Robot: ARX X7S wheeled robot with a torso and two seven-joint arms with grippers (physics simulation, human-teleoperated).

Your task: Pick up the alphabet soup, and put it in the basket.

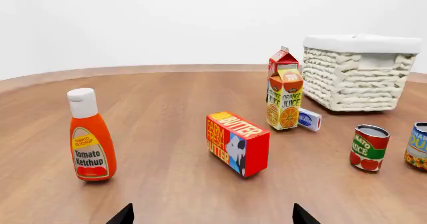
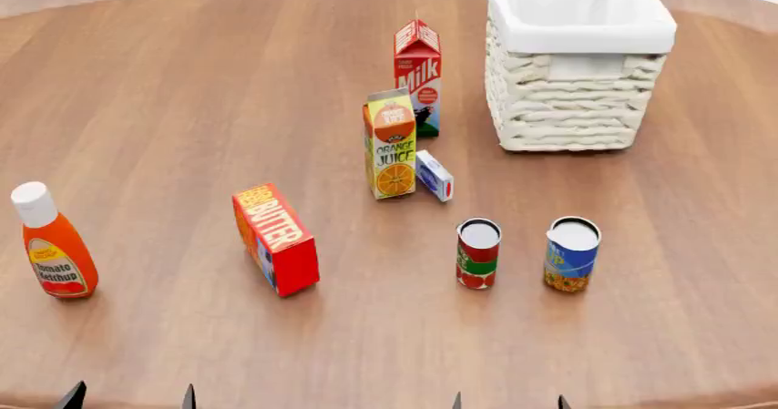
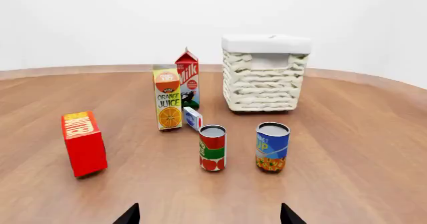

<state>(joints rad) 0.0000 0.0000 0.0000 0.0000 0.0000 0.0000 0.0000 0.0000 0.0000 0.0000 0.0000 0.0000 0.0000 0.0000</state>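
Note:
The alphabet soup (image 2: 571, 254) is a blue and yellow can standing upright on the wooden table, right of a red and green tomato can (image 2: 478, 254). It also shows in the right wrist view (image 3: 272, 147) and at the edge of the left wrist view (image 1: 418, 146). The basket (image 2: 571, 108), pale wicker with a white lining, stands at the far right, behind the cans; it shows too in the right wrist view (image 3: 263, 79). My left gripper (image 2: 130, 400) and right gripper (image 2: 508, 402) are open and empty at the near table edge, with only fingertips showing.
An orange juice carton (image 2: 391, 145), a milk carton (image 2: 417, 76) and a small white and blue box (image 2: 435, 176) stand left of the basket. A red butter box (image 2: 276, 239) and a ketchup bottle (image 2: 51, 245) stand further left.

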